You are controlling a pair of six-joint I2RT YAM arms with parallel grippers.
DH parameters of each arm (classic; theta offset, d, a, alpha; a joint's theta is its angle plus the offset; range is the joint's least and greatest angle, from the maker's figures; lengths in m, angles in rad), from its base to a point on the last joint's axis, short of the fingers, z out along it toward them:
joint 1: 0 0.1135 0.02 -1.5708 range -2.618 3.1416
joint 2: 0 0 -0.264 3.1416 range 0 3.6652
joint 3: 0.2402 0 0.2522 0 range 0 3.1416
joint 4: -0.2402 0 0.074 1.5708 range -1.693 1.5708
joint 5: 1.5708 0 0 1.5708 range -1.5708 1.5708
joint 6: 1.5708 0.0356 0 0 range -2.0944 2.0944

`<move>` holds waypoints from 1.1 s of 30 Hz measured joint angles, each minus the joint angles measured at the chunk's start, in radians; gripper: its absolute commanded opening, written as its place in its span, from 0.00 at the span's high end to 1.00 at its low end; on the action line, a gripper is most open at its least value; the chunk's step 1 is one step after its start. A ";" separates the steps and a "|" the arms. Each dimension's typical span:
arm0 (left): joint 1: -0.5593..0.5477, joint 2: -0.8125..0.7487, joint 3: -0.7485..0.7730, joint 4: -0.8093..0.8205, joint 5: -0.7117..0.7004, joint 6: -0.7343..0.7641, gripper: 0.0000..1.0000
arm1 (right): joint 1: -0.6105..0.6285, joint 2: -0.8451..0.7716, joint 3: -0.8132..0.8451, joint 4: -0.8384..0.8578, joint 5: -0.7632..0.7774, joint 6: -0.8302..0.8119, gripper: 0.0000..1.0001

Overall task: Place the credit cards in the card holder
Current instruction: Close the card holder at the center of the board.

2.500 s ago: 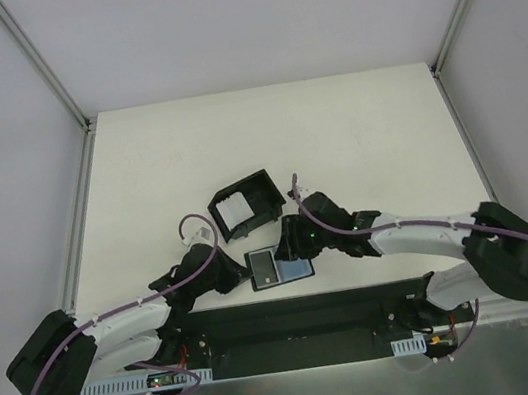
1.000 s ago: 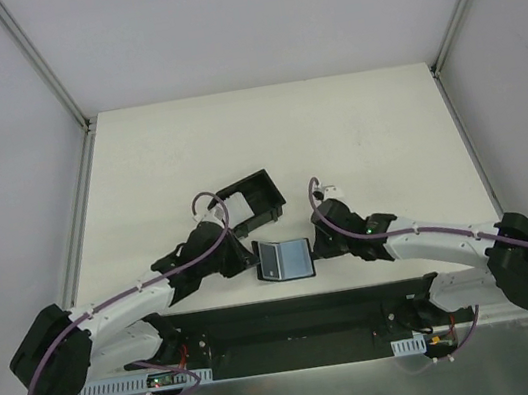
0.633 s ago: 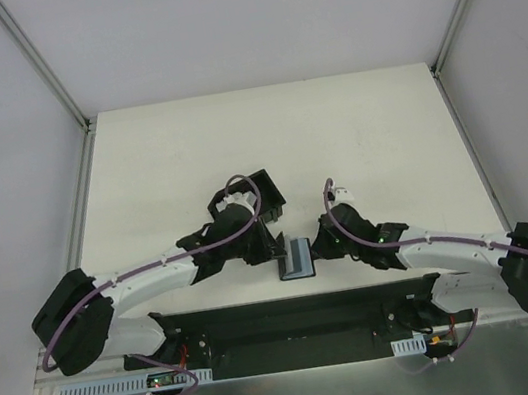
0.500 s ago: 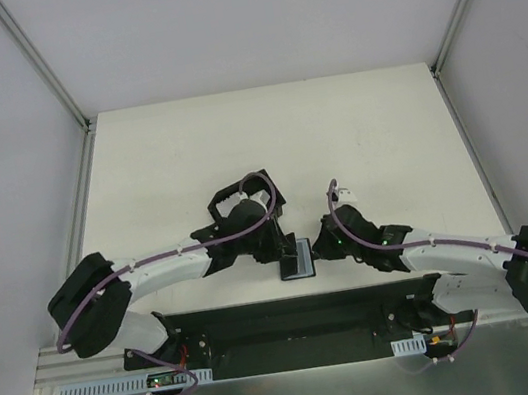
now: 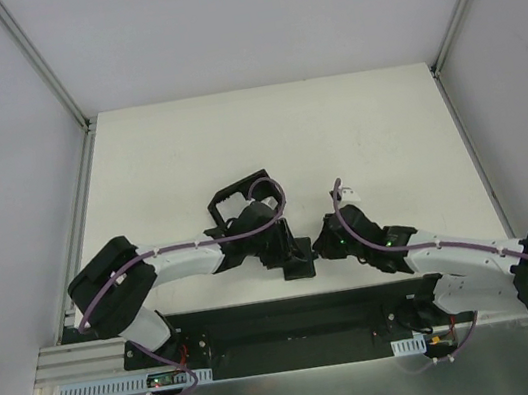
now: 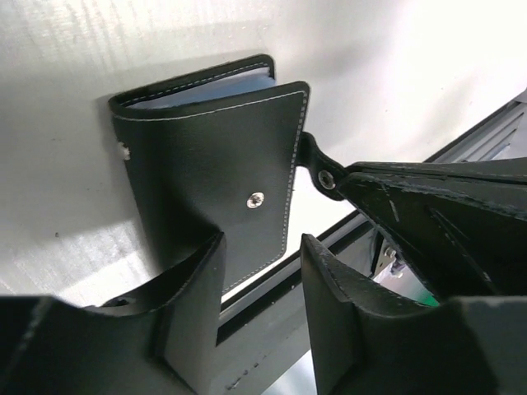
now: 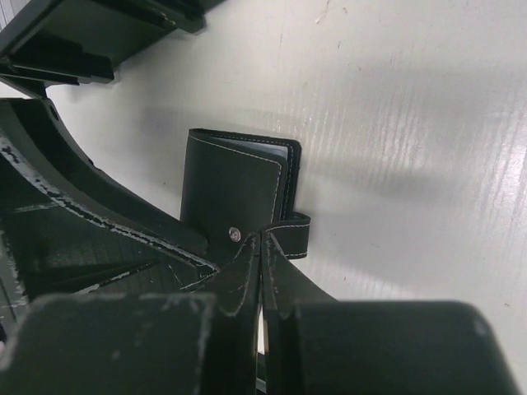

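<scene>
The card holder [image 6: 210,164] lies folded shut on the white table, a bluish-grey strip showing between its covers; it is also in the top view [image 5: 300,264] and the right wrist view [image 7: 235,189]. Its snap tab [image 6: 317,169] sticks out to one side. My left gripper [image 6: 262,243] hovers open just over the holder's near edge and holds nothing. My right gripper [image 7: 262,237] is shut, its tips pinching the snap tab [image 7: 292,236]. In the top view the left gripper [image 5: 288,250] and right gripper [image 5: 321,248] flank the holder. The credit cards are hidden.
A black open-topped box [image 5: 240,201] stands just behind the left wrist, and a corner of the box [image 7: 99,33] shows in the right wrist view. The black base rail [image 5: 294,316] runs close along the holder's near side. White table [image 5: 264,137] stretches beyond.
The left arm swung right from beside the box and the open holder folded shut. The left gripper's jaws then opened. The right gripper had closed at the holder's right edge.
</scene>
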 measured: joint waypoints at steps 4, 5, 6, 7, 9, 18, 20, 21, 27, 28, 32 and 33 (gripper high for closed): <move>0.000 -0.002 -0.031 0.023 -0.003 -0.018 0.68 | 0.000 0.026 0.014 0.002 -0.021 -0.003 1.00; 0.000 -0.007 -0.035 0.026 -0.006 -0.019 0.70 | 0.000 0.038 0.019 0.003 -0.028 -0.003 1.00; 0.000 -0.016 -0.042 0.027 -0.016 -0.017 0.73 | 0.000 0.055 0.027 0.006 -0.036 -0.004 1.00; 0.000 -0.024 -0.047 0.024 -0.019 -0.016 0.75 | 0.000 0.072 0.037 0.009 -0.044 -0.005 1.00; 0.000 -0.048 -0.063 0.021 -0.028 -0.008 0.81 | 0.000 0.109 0.055 0.016 -0.062 -0.011 0.99; 0.000 -0.074 -0.077 0.013 -0.038 0.027 0.76 | -0.002 0.231 0.134 0.026 -0.118 -0.022 1.00; 0.000 -0.094 -0.078 -0.009 -0.055 0.042 0.69 | -0.004 0.240 0.139 0.021 -0.119 -0.021 1.00; 0.000 -0.111 -0.080 -0.023 -0.069 0.048 0.64 | -0.005 0.245 0.140 0.021 -0.122 -0.022 1.00; 0.000 -0.242 -0.095 -0.108 -0.172 0.084 0.57 | -0.008 0.262 0.154 0.010 -0.133 -0.022 1.00; 0.000 -0.249 -0.100 -0.114 -0.185 0.085 0.57 | -0.008 0.262 0.154 0.009 -0.133 -0.022 1.00; 0.000 -0.227 -0.109 -0.145 -0.209 0.087 0.58 | -0.009 0.261 0.154 0.007 -0.140 -0.022 1.00; 0.000 -0.217 -0.109 -0.148 -0.209 0.085 0.58 | -0.009 0.261 0.154 0.007 -0.140 -0.022 1.00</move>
